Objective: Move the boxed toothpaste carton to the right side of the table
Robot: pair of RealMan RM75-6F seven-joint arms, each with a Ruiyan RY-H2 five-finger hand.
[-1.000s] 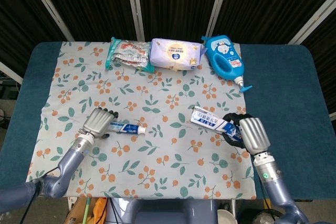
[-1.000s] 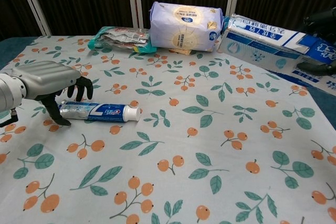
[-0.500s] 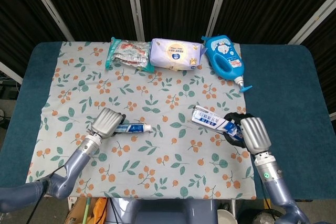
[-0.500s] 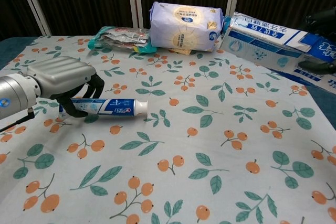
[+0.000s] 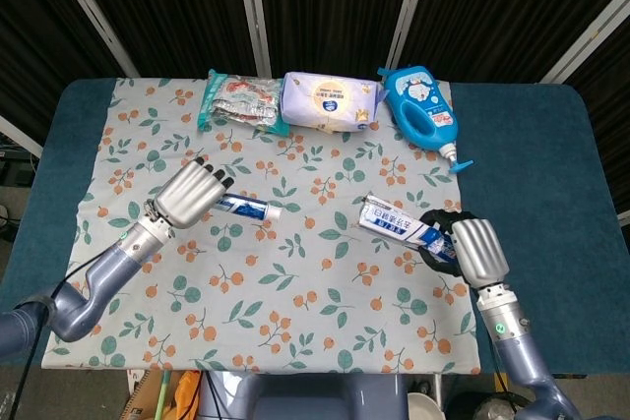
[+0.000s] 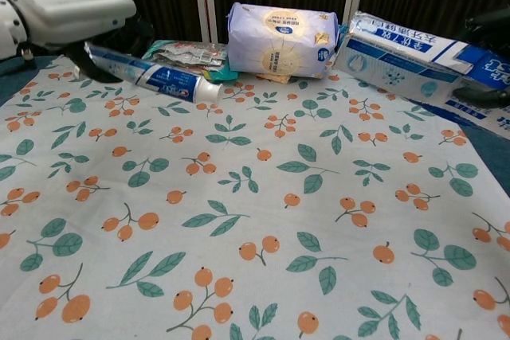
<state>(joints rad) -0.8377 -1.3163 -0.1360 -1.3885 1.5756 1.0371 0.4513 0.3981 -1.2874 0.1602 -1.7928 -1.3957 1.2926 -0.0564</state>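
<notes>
The boxed toothpaste carton [image 5: 393,226], white and blue, is held at its right end by my right hand [image 5: 475,251] at the right part of the floral cloth. In the chest view the carton [image 6: 414,50] hangs raised at the upper right, with dark fingers [image 6: 488,25] around its far end. My left hand [image 5: 189,192] grips a loose toothpaste tube [image 5: 248,208] and holds it lifted over the left half of the cloth. The chest view shows that hand [image 6: 68,1] high at the top left, the tube [image 6: 151,75] slanting down from it.
Along the back of the floral cloth [image 5: 295,272] lie a silver snack packet [image 5: 236,100], a purple wipes pack [image 5: 330,100] and a blue bottle [image 5: 423,110]. Bare blue table [image 5: 536,174] lies right of the cloth.
My left hand closed on the toothpaste tube and lifted it off the cloth, up and back. The right hand and carton have barely moved.
</notes>
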